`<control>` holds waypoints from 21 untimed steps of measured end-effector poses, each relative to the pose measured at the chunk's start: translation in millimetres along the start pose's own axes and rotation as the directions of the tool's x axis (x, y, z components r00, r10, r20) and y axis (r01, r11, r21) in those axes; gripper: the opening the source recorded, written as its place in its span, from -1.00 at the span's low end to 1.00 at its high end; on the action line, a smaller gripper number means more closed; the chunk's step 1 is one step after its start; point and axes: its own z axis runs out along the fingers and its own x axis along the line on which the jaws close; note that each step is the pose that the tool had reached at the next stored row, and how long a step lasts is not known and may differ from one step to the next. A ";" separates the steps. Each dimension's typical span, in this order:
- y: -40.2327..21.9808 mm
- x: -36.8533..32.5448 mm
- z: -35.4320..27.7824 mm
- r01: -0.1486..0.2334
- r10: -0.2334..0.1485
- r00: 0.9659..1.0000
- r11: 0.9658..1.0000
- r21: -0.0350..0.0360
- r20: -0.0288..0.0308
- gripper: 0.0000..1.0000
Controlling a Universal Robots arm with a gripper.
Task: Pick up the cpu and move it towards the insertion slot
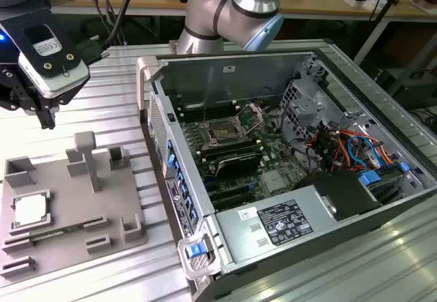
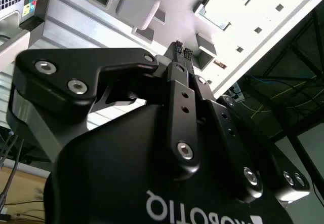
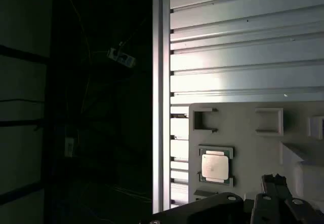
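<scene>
Approach step, pick not started. Gripper [image 1: 48,119] hangs above the far end of the grey fixture plate [image 1: 123,193], fingers pinched together, holding nothing. CPU [image 1: 31,210] sits in its pocket on the plate, well apart from the CPU socket [image 1: 224,132] inside the open PC case [image 1: 225,76]. My read: the grasp calls for opening the fingers and centring over the chip.

Grey holder plate [image 1: 116,199] on ribbed metal table [image 1: 109,104], open computer case [image 1: 225,70] beside it, coloured cables [image 1: 341,141] inside
</scene>
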 end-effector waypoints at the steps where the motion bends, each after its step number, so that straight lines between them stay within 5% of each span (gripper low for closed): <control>1: 0.0 0.0 0.0 0.000 0.000 1.000 1.000 0.000 0.000 -0.79; 12: 0.1 5.5 0.0 0.000 0.000 1.000 1.000 0.000 0.000 -0.79; 18: 0.1 19.8 0.0 0.000 0.000 1.000 1.000 0.000 0.000 -0.79; 21: -0.8 31.9 0.2 0.000 0.000 1.000 1.000 -0.001 0.000 -0.62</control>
